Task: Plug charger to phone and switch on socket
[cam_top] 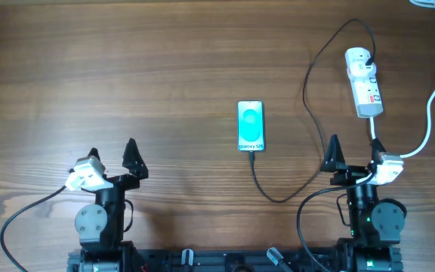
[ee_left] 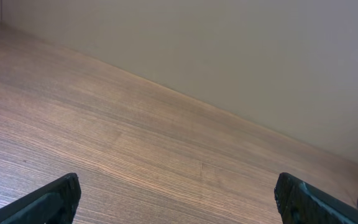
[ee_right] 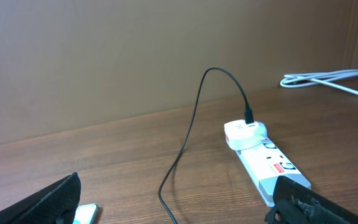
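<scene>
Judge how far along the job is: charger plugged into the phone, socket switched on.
Seemingly done: the end of the charger meets the near edge of the phone, though the seating is too small to confirm. In hand: nothing; the left pincer and right pincer are open, empty and touching nothing. Left: the switch on the socket, whose state cannot be told.

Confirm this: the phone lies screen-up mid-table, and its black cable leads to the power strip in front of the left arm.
Not quite: the socket lies in front of the right arm, not the left, as the overhead view shows. The phone does lie screen-up mid-table, the charger leading to the socket.
</scene>
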Robot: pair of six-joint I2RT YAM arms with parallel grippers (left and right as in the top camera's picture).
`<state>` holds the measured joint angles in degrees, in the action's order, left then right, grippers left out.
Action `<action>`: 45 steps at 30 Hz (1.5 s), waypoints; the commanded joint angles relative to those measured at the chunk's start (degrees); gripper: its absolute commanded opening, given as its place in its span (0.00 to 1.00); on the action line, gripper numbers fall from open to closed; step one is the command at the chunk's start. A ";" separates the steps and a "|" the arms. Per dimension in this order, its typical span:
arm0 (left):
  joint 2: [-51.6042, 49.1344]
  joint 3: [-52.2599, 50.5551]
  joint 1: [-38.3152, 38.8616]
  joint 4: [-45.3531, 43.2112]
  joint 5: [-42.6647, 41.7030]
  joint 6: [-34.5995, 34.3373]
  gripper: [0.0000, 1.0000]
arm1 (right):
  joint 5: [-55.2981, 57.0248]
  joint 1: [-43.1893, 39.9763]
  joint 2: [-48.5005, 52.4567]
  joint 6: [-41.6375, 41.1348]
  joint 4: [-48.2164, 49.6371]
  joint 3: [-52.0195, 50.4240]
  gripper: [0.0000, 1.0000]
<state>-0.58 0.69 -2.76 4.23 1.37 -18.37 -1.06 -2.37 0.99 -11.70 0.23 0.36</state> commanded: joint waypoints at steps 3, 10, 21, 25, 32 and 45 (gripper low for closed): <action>0.04 -0.35 -0.31 -0.15 -0.70 -0.28 1.00 | 0.55 -0.33 -0.79 -0.39 0.13 -0.07 1.00; 0.20 -0.35 -0.31 -0.13 -0.70 -0.28 1.00 | 0.52 -0.33 -0.79 -0.37 0.13 -0.07 1.00; 0.39 -0.35 3.41 0.24 -2.89 11.80 1.00 | 0.55 -0.33 -0.79 -0.37 0.13 -0.07 1.00; 0.39 -0.35 3.41 0.24 -2.89 12.04 1.00 | 0.55 -0.33 -0.79 -0.35 0.13 -0.07 1.00; 0.42 -0.35 3.41 0.24 -3.30 14.71 1.00 | 0.52 -0.33 -0.79 -0.37 0.13 -0.07 1.00; 0.35 -0.35 3.30 0.09 -3.26 14.75 1.00 | 0.55 -0.33 -0.79 -0.37 0.13 -0.07 1.00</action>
<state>-0.58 0.69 0.38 4.25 -0.80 -4.93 -1.06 -2.37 0.99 -11.70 0.23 0.36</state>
